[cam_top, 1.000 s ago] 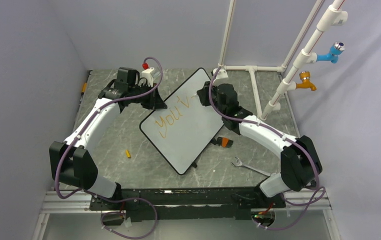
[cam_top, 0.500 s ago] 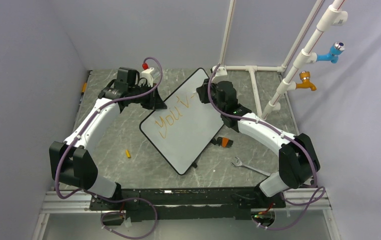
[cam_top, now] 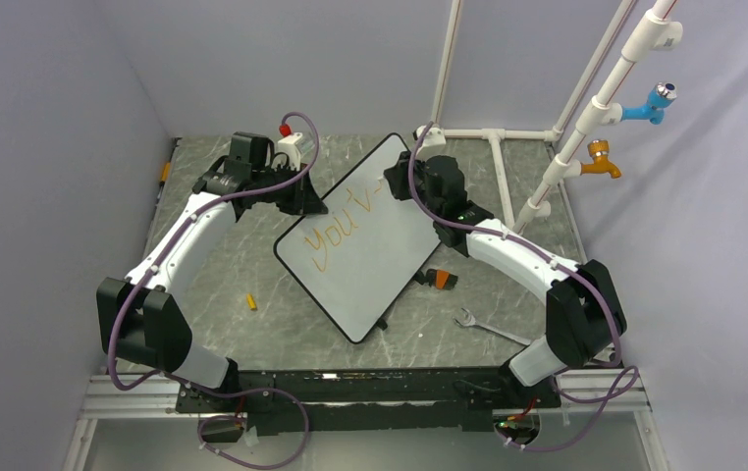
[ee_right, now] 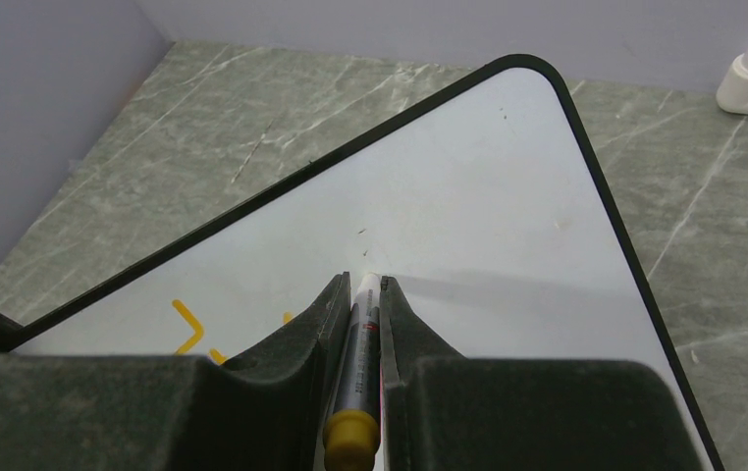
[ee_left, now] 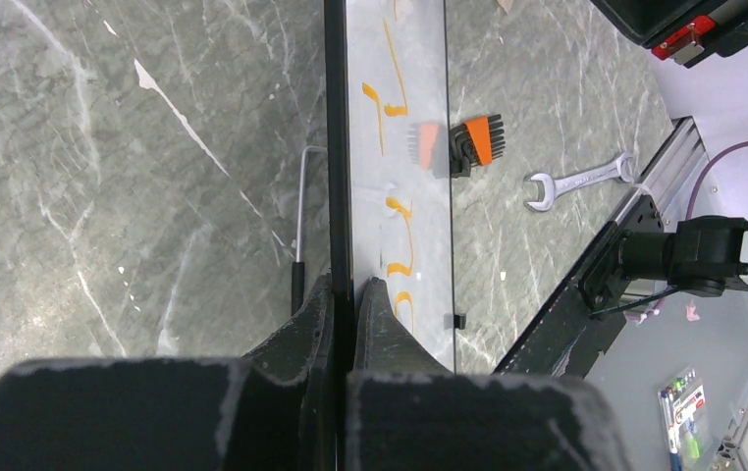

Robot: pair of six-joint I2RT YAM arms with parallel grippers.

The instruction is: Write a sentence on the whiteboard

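The whiteboard (cam_top: pixel 365 240) lies cornerwise in the middle of the worktop (cam_top: pixel 252 265), between the two end effectors and touched by both. The left end effector (cam_top: pixel 303 203) is clamped together on the thin black rim of its upper left edge; in the left wrist view the two fingers (ee_left: pixel 316 309) pinch that rim from either side, and the board runs away from them almost edge-on. The right end effector (cam_top: pixel 397 186) is over the far corner, closed on a marker (ee_right: pixel 358 363) with a yellow end. The marker's tip reaches the white surface just past the fingers, at the end of the writing. There is one whiteboard, one marker and one line of the sentence (cam_top: pixel 336 228), which runs uphill from the board's left side towards the right end effector. Its letters are thin, orange and handwritten, reading roughly "You'v", with a short further stroke next to the marker tip. The board is white with rounded corners, glossy enough to mirror things beside it, and most of its lower half is bare. Off the board lie one wrench (cam_top: pixel 488 327) near the right arm's base, one small orange and black tool (cam_top: pixel 437 278) just beside the board's right edge, and one short yellow piece (cam_top: pixel 250 301) to its left. At the back right stand white pipes (cam_top: pixel 586 118) carrying two taps, one blue (cam_top: pixel 650 103) and one orange (cam_top: pixel 601 162)
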